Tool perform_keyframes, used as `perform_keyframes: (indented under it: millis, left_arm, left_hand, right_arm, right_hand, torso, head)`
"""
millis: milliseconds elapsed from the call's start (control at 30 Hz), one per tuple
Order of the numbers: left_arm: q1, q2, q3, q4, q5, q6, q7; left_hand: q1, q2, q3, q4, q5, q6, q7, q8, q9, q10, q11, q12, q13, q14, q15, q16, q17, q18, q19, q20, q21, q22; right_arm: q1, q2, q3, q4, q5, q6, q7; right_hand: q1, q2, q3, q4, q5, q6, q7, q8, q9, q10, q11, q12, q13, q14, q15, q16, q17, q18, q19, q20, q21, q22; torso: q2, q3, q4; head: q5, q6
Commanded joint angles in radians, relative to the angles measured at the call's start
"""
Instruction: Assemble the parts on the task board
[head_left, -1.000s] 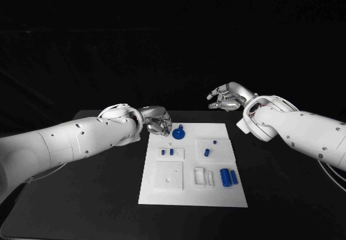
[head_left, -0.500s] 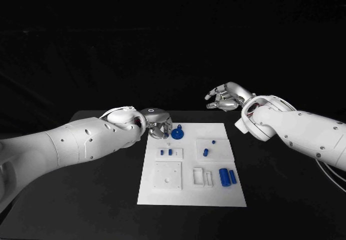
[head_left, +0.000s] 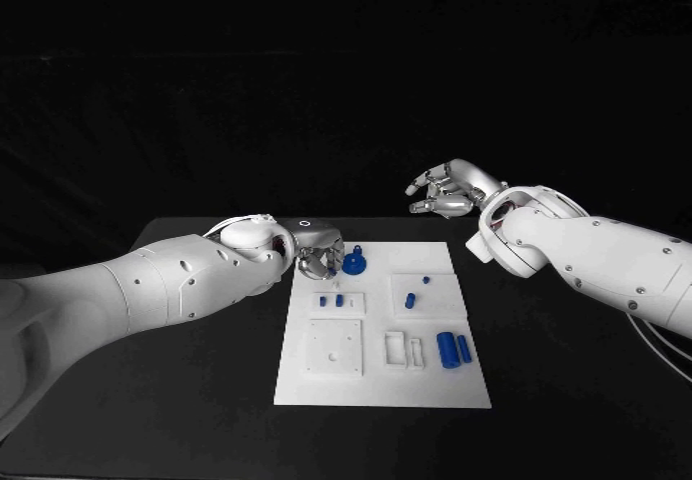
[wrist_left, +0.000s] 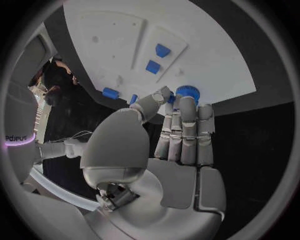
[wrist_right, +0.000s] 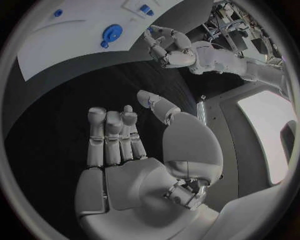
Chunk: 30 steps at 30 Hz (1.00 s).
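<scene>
The left robot hand sits low at the task board's far left corner, its arm reaching in over the dark surface; in the left wrist view its fingers are curled and close together, tips at the round blue part, thumb bent toward it, though I cannot tell whether it actually grips the part. The round blue part stands on the board near its far edge. Nearer along the board lie small blue pieces in a recess, more small pieces beside them, and two blue cylinders toward the right edge. The right robot hand is raised beyond the board's far right corner, well apart from it, fingers loosely curled and spread, holding nothing.
</scene>
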Motion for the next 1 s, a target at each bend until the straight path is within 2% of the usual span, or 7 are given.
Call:
perform_keyframes:
  millis: [33,200,600,1000]
  left_arm:
    - [-0.006,0.011,-0.001,-0.012,-0.015,0.032,0.014]
    - [-0.019,0.027,-0.001,-0.042,-0.015,0.024,0.011]
    - [-0.039,0.052,-0.001,-0.092,-0.015,0.022,0.008]
    - [-0.047,0.064,0.000,-0.130,-0.012,0.018,0.013]
  left_hand:
    - [0.041,0.032,0.005,0.000,0.002,0.000,-0.006,0.001,-0.001,0.018,-0.002,0.002,0.005,0.004,-0.002,0.000,0.002,0.040,0.008,-0.029,0.003,0.001]
    - [0.040,0.033,0.005,0.001,0.002,0.000,-0.005,0.000,-0.002,0.018,-0.002,0.002,0.005,0.004,-0.002,-0.001,0.002,0.039,0.008,-0.028,0.003,0.001]
    - [0.040,0.033,0.005,0.001,0.002,0.000,-0.005,0.000,-0.003,0.018,-0.002,0.001,0.005,0.005,-0.002,-0.001,0.002,0.039,0.008,-0.028,0.003,0.001]
    - [0.039,0.034,0.005,0.001,0.002,-0.001,-0.005,0.000,-0.004,0.018,-0.002,0.000,0.006,0.005,-0.002,-0.002,0.002,0.039,0.009,-0.028,0.003,0.001]
  right_arm:
    - [0.001,0.000,0.001,0.003,0.003,0.000,0.009]
    - [0.001,0.000,0.001,0.008,0.003,0.000,0.009]
    - [0.002,-0.001,0.002,0.017,0.005,0.000,0.008]
    - [0.002,-0.001,0.003,0.023,0.006,0.003,0.007]
  right_hand:
    - [-0.003,0.010,-0.007,-0.001,0.004,-0.021,0.025,0.004,0.001,-0.008,0.002,0.006,-0.001,-0.008,0.001,-0.002,-0.001,0.061,-0.005,0.001,-0.005,0.001]
    - [-0.003,0.010,-0.007,-0.001,0.005,-0.021,0.025,0.004,0.001,-0.008,0.002,0.006,-0.001,-0.009,0.001,-0.001,-0.002,0.061,-0.005,0.001,-0.005,0.001]
    - [-0.004,0.011,-0.009,-0.002,0.007,-0.022,0.025,0.004,0.000,-0.009,0.002,0.006,-0.002,-0.009,0.001,-0.001,-0.002,0.061,-0.005,0.001,-0.006,0.001]
    - [-0.004,0.011,-0.011,-0.002,0.009,-0.022,0.025,0.003,0.000,-0.010,0.003,0.007,-0.003,-0.010,0.001,-0.001,-0.002,0.061,-0.006,0.002,-0.006,0.001]
  torso:
    - [0.000,0.0001,0.0001]
    - [0.001,-0.0006,0.0004]
    - [0.000,-0.0003,0.0004]
    - [0.000,0.0004,0.0005]
  head:
    - [-0.001,-0.002]
    - [-0.002,-0.005]
    - [-0.005,-0.009]
    - [-0.014,-0.013]
